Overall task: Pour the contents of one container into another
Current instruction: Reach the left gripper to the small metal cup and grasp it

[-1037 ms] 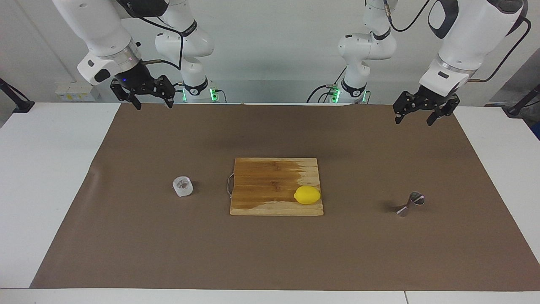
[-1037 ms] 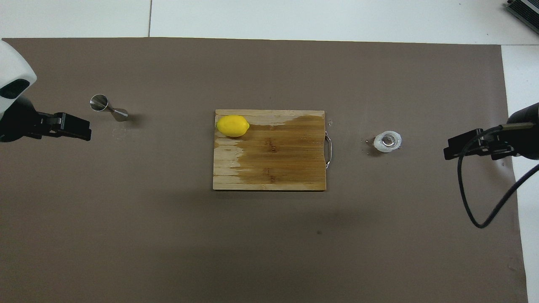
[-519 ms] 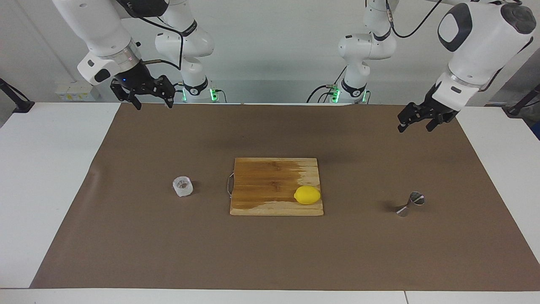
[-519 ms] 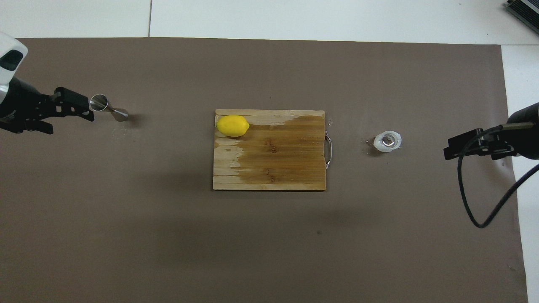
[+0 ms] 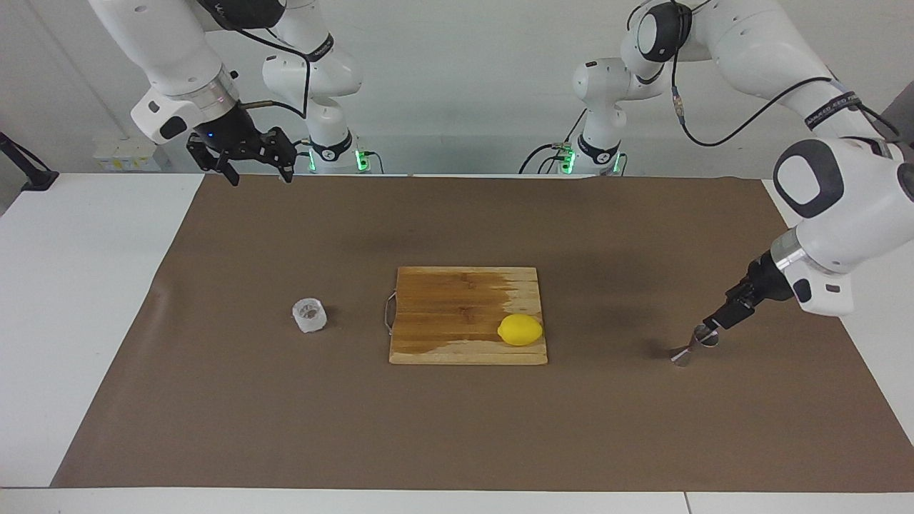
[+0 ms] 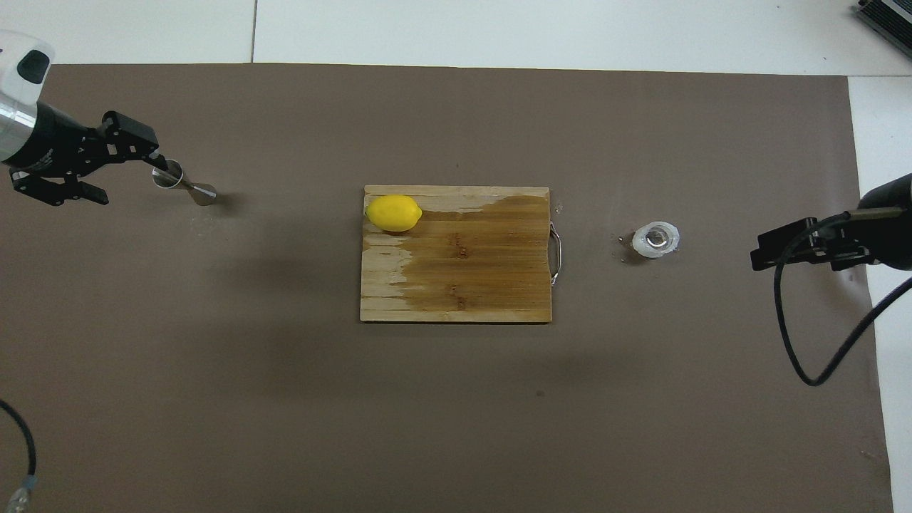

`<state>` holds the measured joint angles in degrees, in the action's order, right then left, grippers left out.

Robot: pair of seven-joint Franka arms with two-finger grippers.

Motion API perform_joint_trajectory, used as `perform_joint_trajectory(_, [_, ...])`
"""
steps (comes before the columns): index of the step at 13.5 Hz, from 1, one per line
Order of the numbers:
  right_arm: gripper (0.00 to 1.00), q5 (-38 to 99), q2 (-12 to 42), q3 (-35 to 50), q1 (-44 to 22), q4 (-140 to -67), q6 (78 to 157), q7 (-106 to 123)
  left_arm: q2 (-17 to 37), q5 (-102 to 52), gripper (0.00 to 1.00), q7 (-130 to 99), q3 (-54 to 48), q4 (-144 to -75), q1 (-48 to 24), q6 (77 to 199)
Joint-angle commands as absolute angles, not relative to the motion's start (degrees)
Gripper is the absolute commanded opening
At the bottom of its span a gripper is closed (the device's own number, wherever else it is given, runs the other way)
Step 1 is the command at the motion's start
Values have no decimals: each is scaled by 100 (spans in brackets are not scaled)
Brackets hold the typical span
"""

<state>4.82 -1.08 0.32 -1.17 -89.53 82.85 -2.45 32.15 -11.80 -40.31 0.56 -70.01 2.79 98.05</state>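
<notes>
The translucent whitish cup (image 5: 309,315) stands on the brown mat toward the right arm's end of the table, with brown specks inside; it also shows in the overhead view (image 6: 655,239). The steel hourglass jigger (image 5: 694,345) stands toward the left arm's end, as the overhead view (image 6: 184,183) also shows. My left gripper (image 5: 714,325) is open and still well above the jigger. My right gripper (image 5: 253,171) is open and waits high over the mat's edge by its base.
A wooden cutting board (image 5: 457,314) with a metal handle lies in the middle of the table, part of it darkened. A lemon (image 5: 520,330) sits on the board's corner toward the jigger. A black cable (image 6: 791,335) hangs from the right arm.
My left gripper has come down from high over the mat's edge to some way above the jigger. The right arm, the cup and the jigger have not moved.
</notes>
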Motion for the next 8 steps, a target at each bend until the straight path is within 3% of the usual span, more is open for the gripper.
perform_joint_trajectory(1, [100, 396, -114, 114, -35, -8947, 8253, -325, 3796, -1589, 100, -4744, 44, -6346, 580, 10026])
perform_joint_trajectory(3, [100, 396, -114, 114, -35, -8947, 8253, -325, 3753, -1652, 100, -5035, 26, -6494, 580, 10404])
perform_joint_trajectory(6, [100, 396, -114, 114, -44, -8947, 8253, -325, 3350, -2037, 100, -5254, 26, -7547, 763, 10994])
perform_joint_trajectory(8, [100, 396, -114, 114, -44, -8947, 8262, -325, 3366, -2748, 100, -5824, 35, -7611, 1009, 10978])
